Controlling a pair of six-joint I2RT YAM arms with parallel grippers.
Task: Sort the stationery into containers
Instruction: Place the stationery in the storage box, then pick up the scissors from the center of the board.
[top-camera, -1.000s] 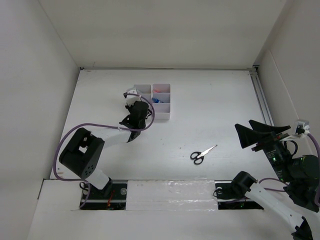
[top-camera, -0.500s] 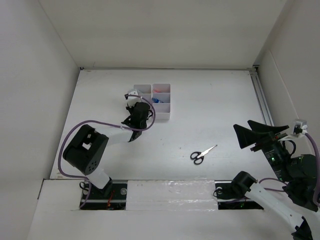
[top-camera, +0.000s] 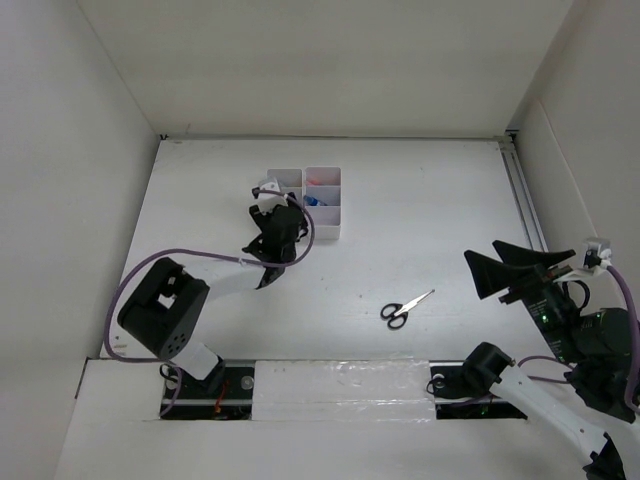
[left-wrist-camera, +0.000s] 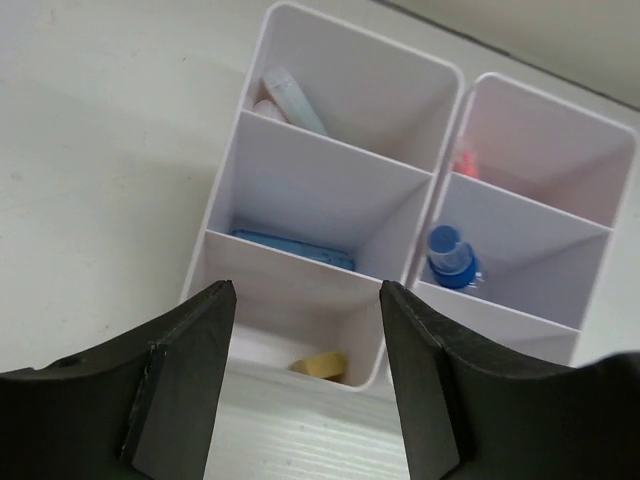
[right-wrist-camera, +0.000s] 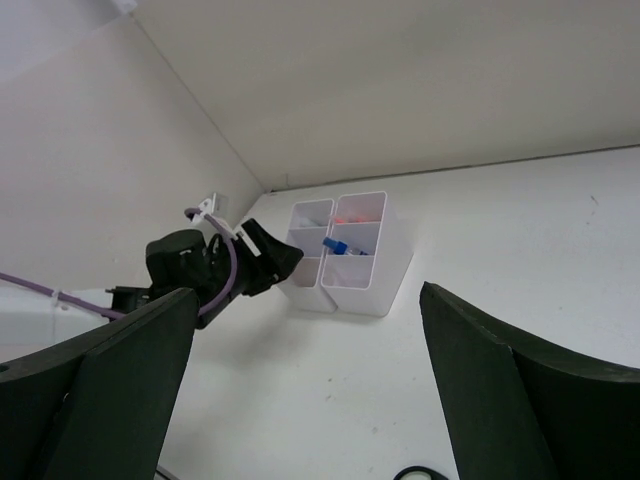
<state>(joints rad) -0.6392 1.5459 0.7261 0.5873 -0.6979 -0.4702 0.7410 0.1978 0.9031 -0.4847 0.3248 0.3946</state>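
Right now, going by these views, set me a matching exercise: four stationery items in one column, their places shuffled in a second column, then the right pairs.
Things
1. black-handled metal scissors
2. clear plastic bottle with a blue cap
3. small yellow-tan eraser
4. flat blue stick

Places
A. middle compartment of the left white plastic tray
B. bare white table, outside the trays
C. compartment of the left tray nearest the arms
D. middle compartment of the right white plastic tray

Pairs: 1-B, 2-D, 3-C, 4-A
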